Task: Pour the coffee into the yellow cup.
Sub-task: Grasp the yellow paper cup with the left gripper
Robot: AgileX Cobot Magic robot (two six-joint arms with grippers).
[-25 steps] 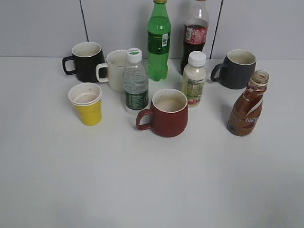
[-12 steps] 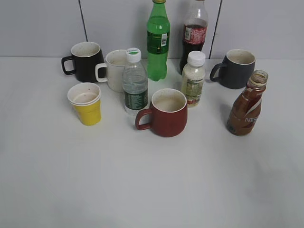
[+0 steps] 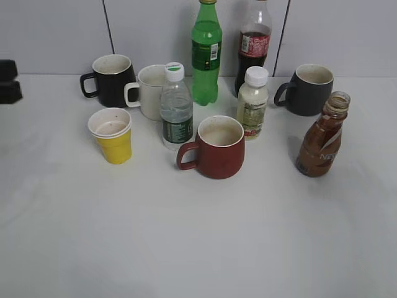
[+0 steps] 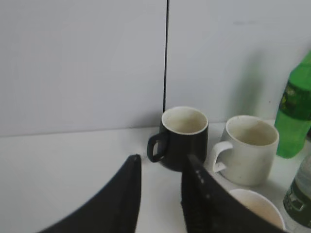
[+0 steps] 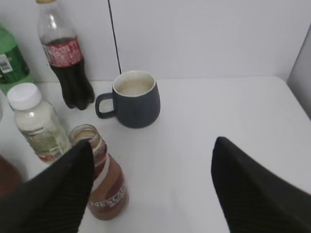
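Coffee (image 3: pixel 322 144) is standing upright and capless on the right of the tabletop (image 3: pixel 198 236), just in front of the grey mug (image 3: pixel 308 89) and well apart from the yellow cup (image 3: pixel 113 135), which is sitting on the left in front of the black mug (image 3: pixel 111 80) and the white mug (image 3: pixel 147 91). Nothing is being held. In the right wrist view the right pincer (image 5: pixel 150 179) is hanging wide open above the tabletop, with the coffee bottle lying beside its left finger rather than between the two. In the left wrist view the left pincer (image 4: pixel 160 165) is showing only a narrow gap between its fingers, with nothing in it, hovering well off to the left of the black mug and the yellow cup. The step in hand appears to be the approach to the bottle. To do it well, the right pincer should be shifting toward the bottle until the body sits centred between the fingers, then closing on the waisted middle, below the neck, keeping the bottle vertical since the mouth is open. The white-capped bottle (image 5: pixel 38 121) and the red mug (image 3: pixel 217 148) are standing close by, so the carry across calls for a lift clear of them first.
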